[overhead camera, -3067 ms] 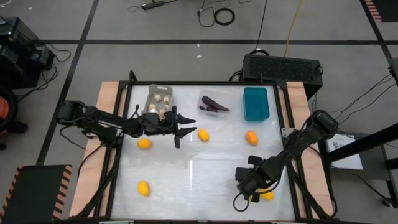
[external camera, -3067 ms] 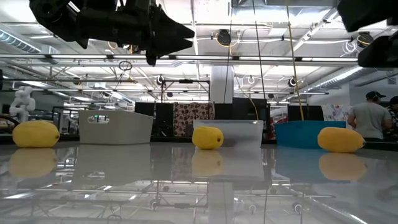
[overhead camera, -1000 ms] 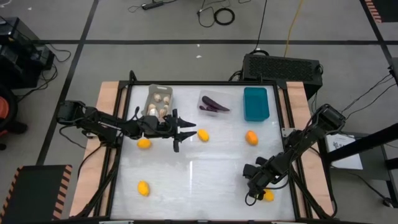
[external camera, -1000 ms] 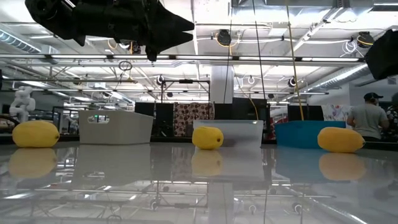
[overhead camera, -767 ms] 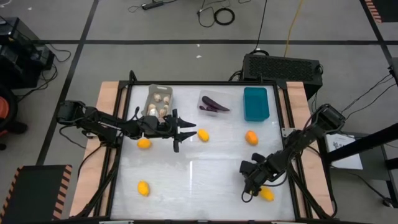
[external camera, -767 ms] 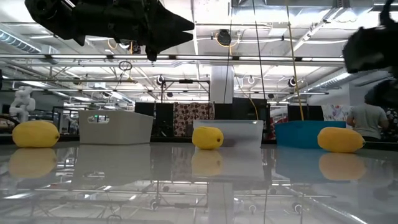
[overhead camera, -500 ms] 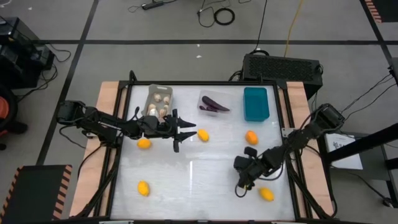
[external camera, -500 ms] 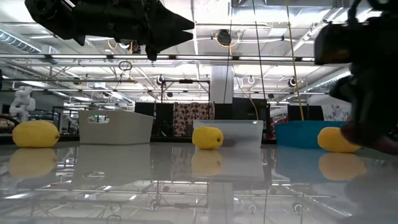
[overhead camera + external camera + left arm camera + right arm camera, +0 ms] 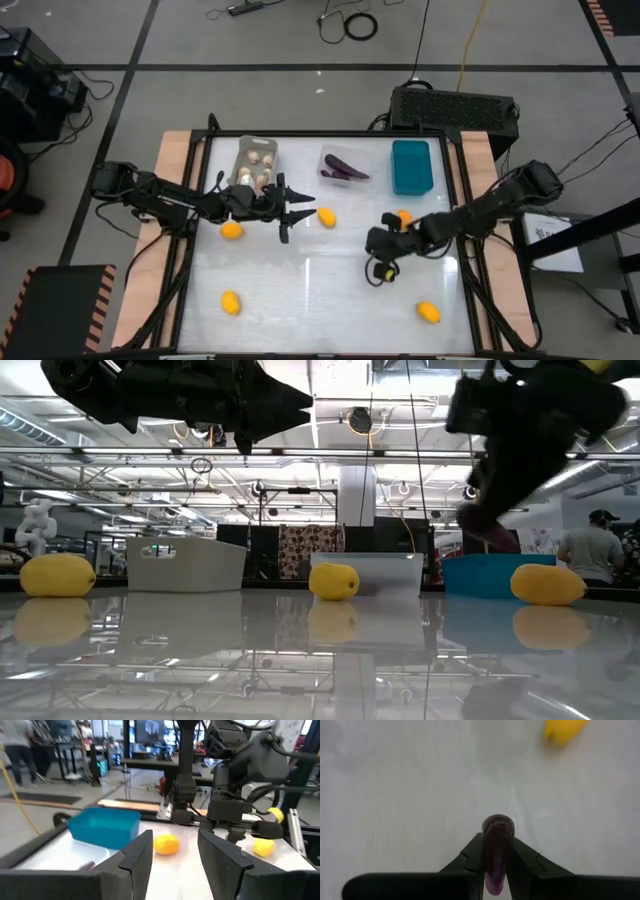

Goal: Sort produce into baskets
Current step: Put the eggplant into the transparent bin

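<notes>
Grey taped floor surrounds the glossy white counter [image 9: 320,290], and a black vented box [image 9: 455,108] sits just beyond its far edge. Across the counter the low view looks into a large hall with ceiling trusses and a person [image 9: 594,553] at far right.

Along the far side stand three baskets: a light grey basket [image 9: 254,161] holding whitish mushrooms [image 9: 258,170], a clear basket [image 9: 345,167] holding purple eggplants [image 9: 345,168], and a teal basket [image 9: 411,166]. Yellow fruits [image 9: 231,230] lie scattered on the counter, one [image 9: 327,217] just ahead of the left pincer [image 9: 297,212], whose fingers stand spread with nothing between them.

The right pincer [image 9: 379,267] is clamped on a dark purple eggplant [image 9: 496,849], near the counter's middle. Half a second ago it was nearer the front right corner; it has swung toward the centre and the baskets. The left arm has stayed where it was.
</notes>
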You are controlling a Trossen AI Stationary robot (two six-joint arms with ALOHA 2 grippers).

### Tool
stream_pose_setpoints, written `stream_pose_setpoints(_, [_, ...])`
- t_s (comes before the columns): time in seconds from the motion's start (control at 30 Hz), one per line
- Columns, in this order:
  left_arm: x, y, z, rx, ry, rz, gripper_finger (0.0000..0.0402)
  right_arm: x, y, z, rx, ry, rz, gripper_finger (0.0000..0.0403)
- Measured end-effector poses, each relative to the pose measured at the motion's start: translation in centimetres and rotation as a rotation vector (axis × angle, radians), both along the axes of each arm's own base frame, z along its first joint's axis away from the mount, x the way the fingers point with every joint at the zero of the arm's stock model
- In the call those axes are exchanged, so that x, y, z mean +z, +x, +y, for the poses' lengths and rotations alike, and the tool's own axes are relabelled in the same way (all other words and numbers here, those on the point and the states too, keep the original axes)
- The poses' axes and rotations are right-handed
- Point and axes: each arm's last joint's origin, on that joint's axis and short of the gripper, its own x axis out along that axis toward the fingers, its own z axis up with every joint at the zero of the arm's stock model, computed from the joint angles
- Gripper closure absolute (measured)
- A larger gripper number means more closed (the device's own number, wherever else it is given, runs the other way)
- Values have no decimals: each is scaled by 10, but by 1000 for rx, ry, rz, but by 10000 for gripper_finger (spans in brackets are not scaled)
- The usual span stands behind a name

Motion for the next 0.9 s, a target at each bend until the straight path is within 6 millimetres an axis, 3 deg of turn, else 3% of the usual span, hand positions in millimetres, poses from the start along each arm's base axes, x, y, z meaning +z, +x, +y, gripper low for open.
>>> stream_pose_setpoints(0.27, [5,0,1,39,45,-49,238,27,17,-49,-70,-55,-210,353])
stream_pose_setpoints(0.57, [9,-1,3,65,177,-68,238,42,40,-124,-299,-298,-457,353])
stream_pose_setpoints(0.7, [9,0,4,74,178,-69,238,37,42,-161,-356,-336,-458,352])
stream_pose_setpoints(0.9, [8,0,9,90,203,-61,238,19,39,-196,-406,-272,-406,324])
